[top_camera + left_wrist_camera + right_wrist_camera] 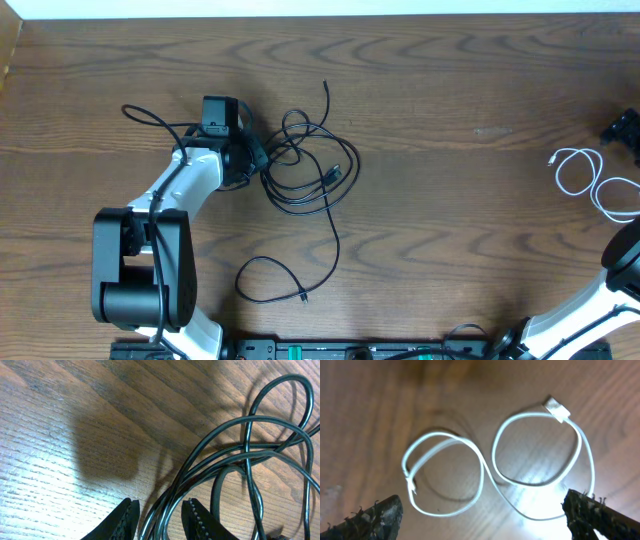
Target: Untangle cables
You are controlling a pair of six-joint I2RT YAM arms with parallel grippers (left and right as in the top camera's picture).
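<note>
A tangle of black cables [305,165] lies at mid-table, with one strand trailing down to a small plug [302,296]. My left gripper [255,155] sits at the tangle's left edge. In the left wrist view its gripper [160,505] is partly open, with a few black cable strands [248,435] passing between its jaws. The white cable [592,190] lies apart at the far right in two loops. My right gripper [482,502] hangs over the white cable [483,472] with jaws wide open and nothing between them. The cable's white plug [557,409] rests on the wood.
The left arm's base [244,349] stands at the near left. A thicker black arm wire [150,115] loops out behind the left wrist. The right arm [590,305] enters from the bottom right corner. Bare wood separates the two cable groups.
</note>
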